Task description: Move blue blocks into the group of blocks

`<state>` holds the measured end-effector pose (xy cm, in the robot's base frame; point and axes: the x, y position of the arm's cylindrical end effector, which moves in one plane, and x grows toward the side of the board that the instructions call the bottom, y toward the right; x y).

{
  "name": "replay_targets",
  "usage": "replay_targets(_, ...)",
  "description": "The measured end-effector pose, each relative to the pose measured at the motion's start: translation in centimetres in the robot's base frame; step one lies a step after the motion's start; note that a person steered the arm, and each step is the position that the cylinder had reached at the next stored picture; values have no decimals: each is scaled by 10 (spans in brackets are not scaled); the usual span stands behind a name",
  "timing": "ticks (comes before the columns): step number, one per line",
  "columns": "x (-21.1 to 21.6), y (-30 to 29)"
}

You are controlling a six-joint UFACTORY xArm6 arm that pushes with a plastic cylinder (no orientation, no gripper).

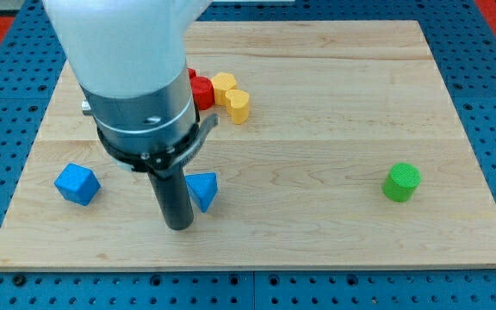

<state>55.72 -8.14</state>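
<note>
Wooden board point(334, 103), my tip point(177, 226) touching blue triangular block point(203, 189)

Blue blocks: two were on the board, a cube point(77, 183) and a triangular block point(203, 189).
Yellow blocks: two point(232, 96).
Red blocks: two point(200, 89).
Green cylinders: one point(400, 182).

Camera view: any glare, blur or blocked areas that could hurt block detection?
Camera view: even, soft light, faint shadows, no strong glare on the wooden board. Blocks look sharp. The arm's big white and grey body is near the lens and hides part of a red block and blue triangular block; my tip sits beside the latter.
</note>
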Motion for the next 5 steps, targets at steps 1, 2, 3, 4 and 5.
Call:
replay_targets(1,-1,20)
replay_targets(2,-2,23)
replay_targets(3,-7,32)
replay_targets(4,-43,21)
replay_targets(5,-95,14)
